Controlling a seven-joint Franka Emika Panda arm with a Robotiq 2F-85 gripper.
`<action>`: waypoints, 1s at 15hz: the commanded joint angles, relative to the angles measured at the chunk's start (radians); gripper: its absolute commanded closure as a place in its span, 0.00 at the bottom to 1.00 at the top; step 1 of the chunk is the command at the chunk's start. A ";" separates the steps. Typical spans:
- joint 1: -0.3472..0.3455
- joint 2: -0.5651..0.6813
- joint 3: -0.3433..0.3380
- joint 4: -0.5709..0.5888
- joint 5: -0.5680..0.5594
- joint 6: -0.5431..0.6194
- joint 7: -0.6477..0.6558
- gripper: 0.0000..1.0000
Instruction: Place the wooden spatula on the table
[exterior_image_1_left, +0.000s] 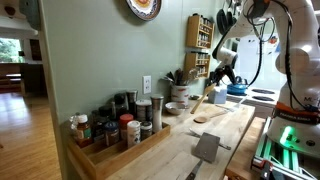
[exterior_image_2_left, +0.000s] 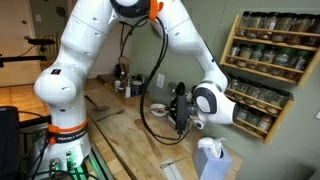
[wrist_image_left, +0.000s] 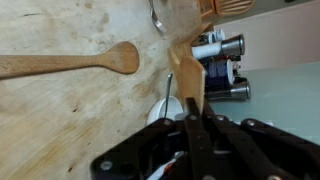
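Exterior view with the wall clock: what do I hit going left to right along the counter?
tray of spice jars → wall outlet → utensil crock → wooden spatula → hand

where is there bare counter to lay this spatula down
In the wrist view, bare table lies below the rounded wooden spoon, left of the held wooden spatula. Another patch sits between spoon and grey scraper. Crowded by the wall: spice jars, utensil crock.

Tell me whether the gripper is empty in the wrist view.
No, the gripper is shut on the wooden spatula, which sticks out from between its fingers.
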 joint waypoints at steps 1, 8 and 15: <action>-0.053 0.114 0.033 0.108 -0.025 -0.098 -0.085 0.98; -0.063 0.228 0.079 0.208 0.004 -0.091 -0.115 0.98; -0.074 0.316 0.108 0.323 0.039 -0.068 -0.105 0.98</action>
